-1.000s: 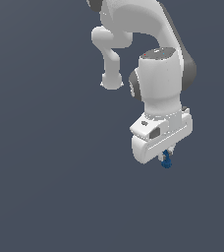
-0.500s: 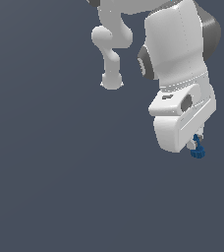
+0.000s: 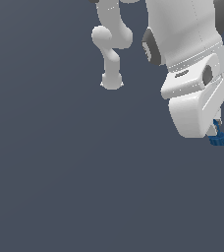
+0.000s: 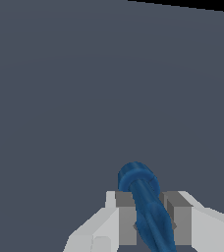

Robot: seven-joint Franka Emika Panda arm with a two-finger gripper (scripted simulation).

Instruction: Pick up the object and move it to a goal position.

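Toward the right edge of the grey worktop as the exterior view shows it, a white Franka arm reaches across from the far side, its gripper closed on the object, a small dark blue knobbly lump. Moving rightward across the frame, bare grey surface gives way to the arm's base, then to the bulky white hand, and last to the blue piece, which pokes out from beneath the hand's lower right corner. No goal marker can be made out in either view.

The wrist view settles the relation that matters: the object sits squarely between the two grey finger pads, touching both, and it is no round lump but an elongated piece. Its long axis runs outward from the palm, past the pads, ending in a rounded knob that juts beyond the fingertips. The jaws press across its narrow width.

The object appears clear of the worktop, though the height cannot be judged. With the grasp already made, the transfer seems to depend on the pinch holding, since a load projecting beyond the pads could pivot or slip.
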